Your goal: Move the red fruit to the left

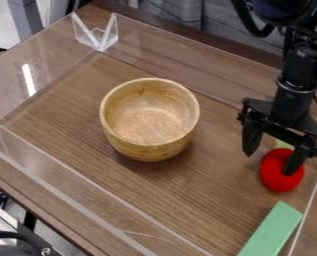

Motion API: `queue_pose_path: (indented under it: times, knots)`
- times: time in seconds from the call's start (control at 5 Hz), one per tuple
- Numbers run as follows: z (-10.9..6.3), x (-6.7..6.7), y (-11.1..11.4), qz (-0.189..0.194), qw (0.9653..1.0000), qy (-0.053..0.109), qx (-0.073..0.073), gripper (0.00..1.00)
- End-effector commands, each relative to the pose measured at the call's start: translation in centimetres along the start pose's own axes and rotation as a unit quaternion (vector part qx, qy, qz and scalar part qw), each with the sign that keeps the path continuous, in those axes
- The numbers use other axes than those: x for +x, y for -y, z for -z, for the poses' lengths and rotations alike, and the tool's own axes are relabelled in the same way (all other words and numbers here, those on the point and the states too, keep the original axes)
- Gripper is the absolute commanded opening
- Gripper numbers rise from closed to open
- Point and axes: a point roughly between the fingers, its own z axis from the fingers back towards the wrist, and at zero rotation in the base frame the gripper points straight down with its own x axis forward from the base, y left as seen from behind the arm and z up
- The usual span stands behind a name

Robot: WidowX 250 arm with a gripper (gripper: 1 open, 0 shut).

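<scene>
The bowl [150,119] serves as the landmark; it is round, made of light wood, and sits upright on the brown wooden surface [114,185]. The red fruit [280,172] lies on the surface to the right of the bowl and slightly nearer the bottom edge of the view, well apart from it. Its face is matte; part of a light green top [281,145] is visible at its upper side, partly covered by the claw. The black claw [273,148] is located to the right of the bowl, at the upper side of the red fruit, with its fingers spread wide. One finger is positioned between the bowl and the red fruit; the other is at the fruit's far side. Whether either finger touches the fruit cannot be determined from this view. A flat, light green block [270,230] lies below and to the right of the bowl, near the red fruit. A clear, angular item [97,33] stands beyond the bowl, toward the upper left.
</scene>
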Motion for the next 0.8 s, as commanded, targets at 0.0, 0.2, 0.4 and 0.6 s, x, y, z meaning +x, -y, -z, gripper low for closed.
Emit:
queue_pose_path:
  times: [0.0,0.2,0.4,0.6]
  knots:
    - [-1.2,-0.3,-0.7,-0.048,0.9988,0.014,0.002,1.00]
    - [-1.9,0.2,-0.6,-0.077,0.9970,0.009,0.004,1.00]
    - [-2.5,0.7,-0.6,-0.107,0.9943,0.004,0.006,1.00]
    - [-2.9,1.1,-0.6,-0.135,0.9908,-0.002,0.007,1.00]
